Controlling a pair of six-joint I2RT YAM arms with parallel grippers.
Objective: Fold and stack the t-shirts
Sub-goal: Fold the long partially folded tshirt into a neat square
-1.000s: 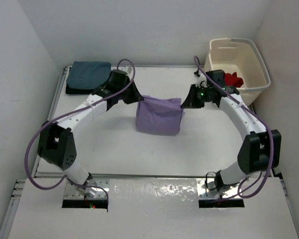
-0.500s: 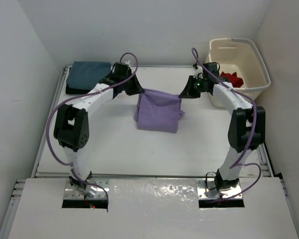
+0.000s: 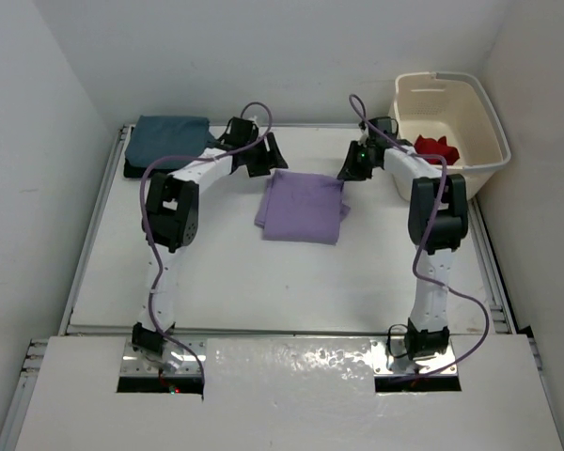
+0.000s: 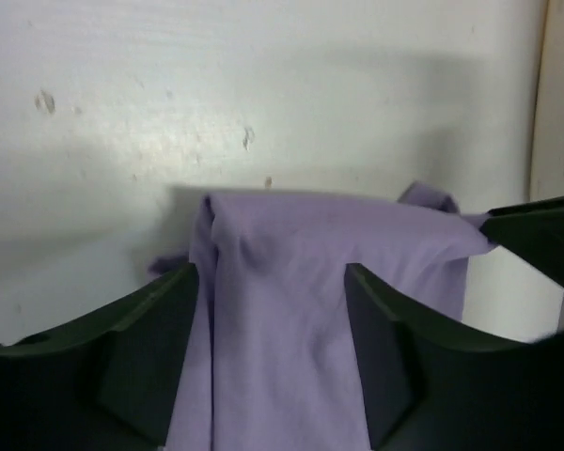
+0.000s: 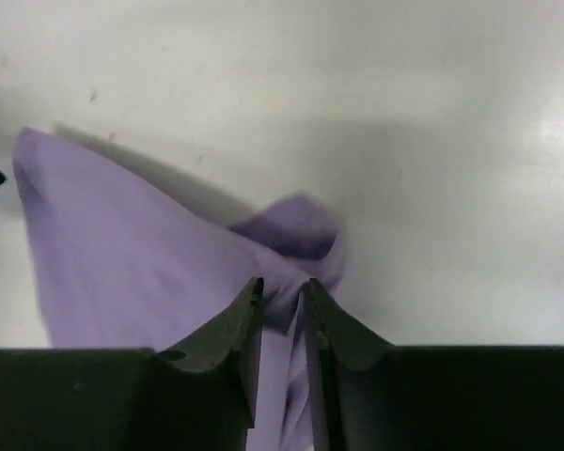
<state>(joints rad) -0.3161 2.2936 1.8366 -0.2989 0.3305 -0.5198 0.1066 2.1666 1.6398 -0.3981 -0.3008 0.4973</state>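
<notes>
The lavender t-shirt [image 3: 303, 207] lies folded on the table's far middle. My left gripper [image 3: 263, 160] is low at its far left corner. In the left wrist view the left gripper [image 4: 273, 272] is open, its jaws wide apart with the lavender t-shirt [image 4: 291, 310] lying loose between them. My right gripper [image 3: 350, 167] is at the far right corner. In the right wrist view the right gripper [image 5: 283, 284] has its jaws a narrow gap apart, with a fold of the lavender t-shirt [image 5: 132, 235] between the tips. A folded teal-blue t-shirt [image 3: 169, 136] lies on a black t-shirt [image 3: 132, 170] at the far left. A red t-shirt [image 3: 440, 148] sits in the basket.
The cream laundry basket [image 3: 470, 113] stands at the far right corner, close behind the right arm. White walls enclose the table on three sides. Both arms reach far forward, their cables looping above them.
Both grippers carried the hanging lavender t-shirt toward the far side and lowered it flat onto the table. The left jaws opened wide and the right jaws parted slightly.
</notes>
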